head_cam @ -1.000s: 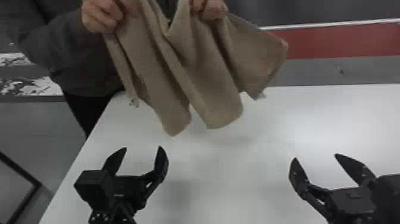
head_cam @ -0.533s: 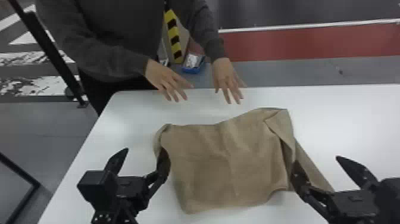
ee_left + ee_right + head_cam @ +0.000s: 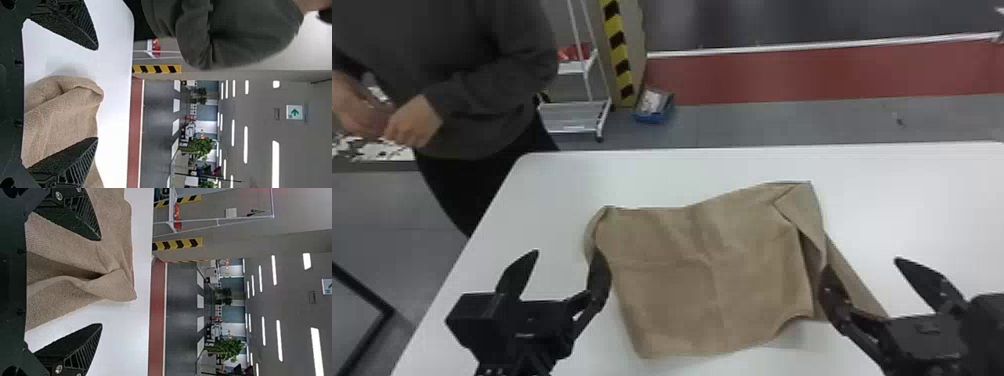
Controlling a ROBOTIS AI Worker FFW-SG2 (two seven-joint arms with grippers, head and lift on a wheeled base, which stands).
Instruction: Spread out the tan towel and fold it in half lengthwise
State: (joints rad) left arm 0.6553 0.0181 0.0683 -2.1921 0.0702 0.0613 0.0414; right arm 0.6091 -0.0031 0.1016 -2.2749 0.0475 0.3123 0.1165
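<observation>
Tan towel, edges below inner fingers

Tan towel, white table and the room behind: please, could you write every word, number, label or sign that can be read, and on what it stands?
No word or number is readable.
Green arrow, a symbol without readable lettering: on the white sign high in the room behind.
Tan towel: no readable text.
White table: no readable text.
Blue box on the floor: its contents are too blurred to read.

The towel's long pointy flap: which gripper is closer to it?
Right. The right gripper is close by the flap; the left gripper is at the towel's opposite side.
</observation>
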